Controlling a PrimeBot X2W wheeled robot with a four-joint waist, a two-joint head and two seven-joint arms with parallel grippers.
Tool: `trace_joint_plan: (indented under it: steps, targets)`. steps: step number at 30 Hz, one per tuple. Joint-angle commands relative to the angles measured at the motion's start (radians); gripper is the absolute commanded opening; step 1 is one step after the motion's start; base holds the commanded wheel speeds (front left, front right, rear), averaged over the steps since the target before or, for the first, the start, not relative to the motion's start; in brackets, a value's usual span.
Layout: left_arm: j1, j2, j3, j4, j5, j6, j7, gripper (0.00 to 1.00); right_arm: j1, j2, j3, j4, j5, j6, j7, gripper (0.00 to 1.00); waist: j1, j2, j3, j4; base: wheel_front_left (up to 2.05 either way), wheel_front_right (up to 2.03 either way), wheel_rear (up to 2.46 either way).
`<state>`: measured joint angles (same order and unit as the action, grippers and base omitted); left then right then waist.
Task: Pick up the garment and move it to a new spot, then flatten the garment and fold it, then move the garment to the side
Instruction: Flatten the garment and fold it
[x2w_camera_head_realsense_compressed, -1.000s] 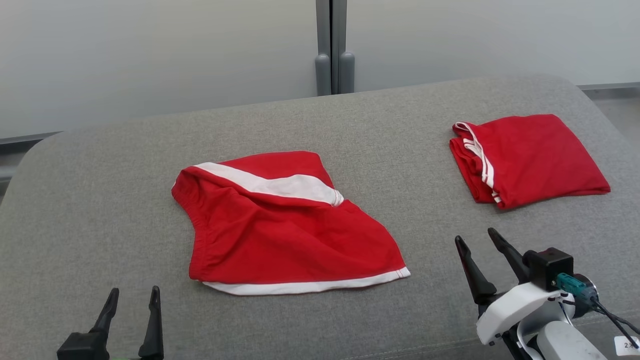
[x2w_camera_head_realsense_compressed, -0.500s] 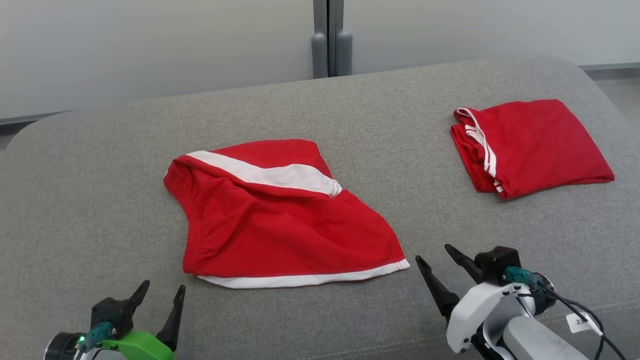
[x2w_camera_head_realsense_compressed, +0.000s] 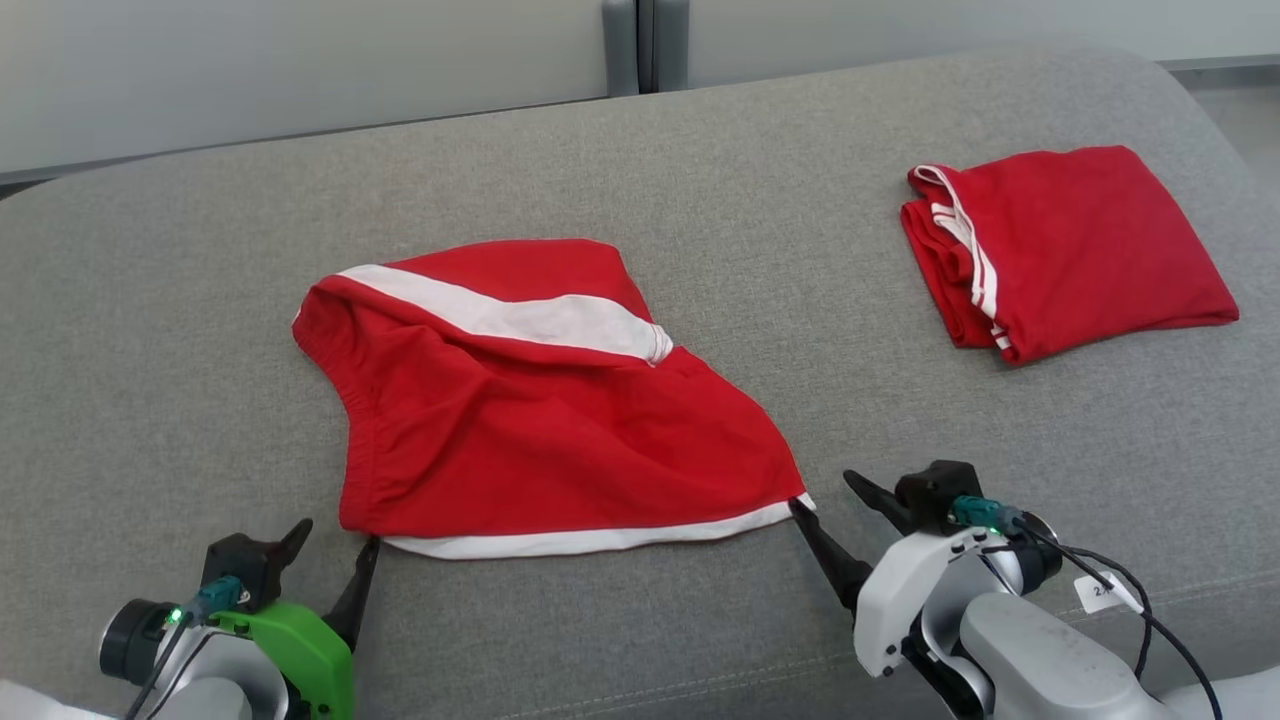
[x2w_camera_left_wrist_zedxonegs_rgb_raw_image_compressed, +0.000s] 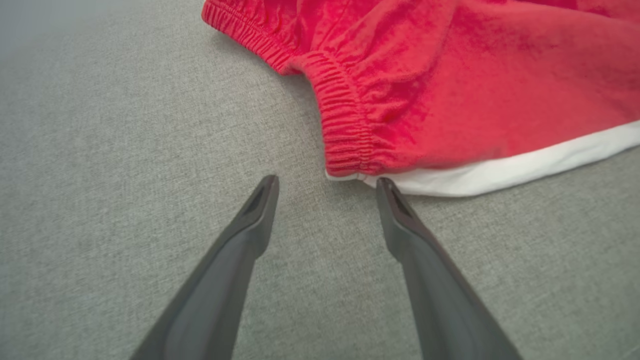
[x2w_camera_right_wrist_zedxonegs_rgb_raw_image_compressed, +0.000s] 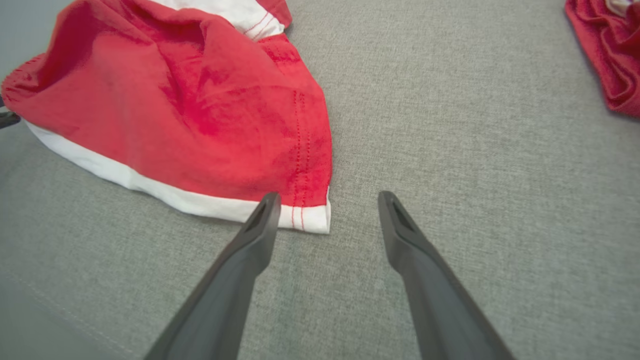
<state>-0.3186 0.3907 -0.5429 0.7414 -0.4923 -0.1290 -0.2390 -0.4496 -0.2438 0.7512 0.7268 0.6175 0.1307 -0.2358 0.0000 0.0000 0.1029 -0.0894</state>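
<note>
- Both grippers have closed in on the red shorts (x2w_camera_head_realsense_compressed: 540, 420) since a second ago, when they sat well short of them. Your head camera has tilted as well.
- Your left gripper (x2w_camera_head_realsense_compressed: 338, 535) has its two dark fingers spread apart and holds nothing. In the left wrist view, one fingertip meets the white hem at the shorts' near left corner, just under the elastic waistband. The other is over bare cushion beside that corner.
- Your right gripper (x2w_camera_head_realsense_compressed: 822, 490) is also spread and empty, straddling the shorts' near right corner. One fingertip overlaps the white hem there.
- The shorts lie loosely spread and rumpled on the grey cushion (x2w_camera_head_realsense_compressed: 700, 150), with a white band slanting across their far part.
- A folded red garment (x2w_camera_head_realsense_compressed: 1070, 250) with white stripes lies well apart from the shorts, beyond their right side.
</note>
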Motion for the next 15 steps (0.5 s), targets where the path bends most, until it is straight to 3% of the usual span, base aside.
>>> trace_joint_plan:
  steps: [1, 11, 12, 13, 14, 15]
  targets:
    - [-0.026, 0.005, -0.004, 0.007, -0.011, -0.002, -0.007, 1.0, -0.016, 0.004, 0.009, 0.009, 0.008, 0.0, -0.008, 1.0, 0.0, 0.0, 0.015, -0.004, 0.0, 0.0, 0.0]
    - [-0.13, 0.01, -0.146, 0.097, -0.074, -0.002, -0.024, 1.0, -0.093, 0.034, 0.132, 0.097, 0.095, 0.0, -0.025, 1.0, 0.0, 0.0, 0.048, -0.01, 0.0, 0.0, 0.0]
    - [-0.134, 0.006, -0.161, 0.097, -0.092, -0.002, -0.024, 0.95, -0.097, 0.038, 0.141, 0.101, 0.102, 0.0, -0.025, 1.0, 0.0, 0.0, 0.049, -0.01, 0.0, 0.0, 0.0]
    - [-0.136, 0.005, -0.179, 0.094, -0.106, -0.002, -0.025, 0.42, -0.099, 0.042, 0.152, 0.105, 0.109, 0.0, -0.027, 1.0, 0.0, 0.0, 0.05, -0.01, 0.0, 0.0, 0.0]
    - [-0.138, 0.009, -0.194, 0.095, -0.118, -0.002, -0.025, 0.07, -0.101, 0.045, 0.163, 0.112, 0.116, 0.0, -0.027, 0.45, 0.0, 0.0, 0.051, -0.01, 0.0, 0.0, 0.0]
    - [-0.139, 0.015, -0.211, 0.099, -0.127, -0.002, -0.026, 0.0, -0.106, 0.046, 0.171, 0.117, 0.122, 0.0, -0.029, 0.17, 0.0, 0.0, 0.051, -0.009, 0.0, 0.0, 0.0]
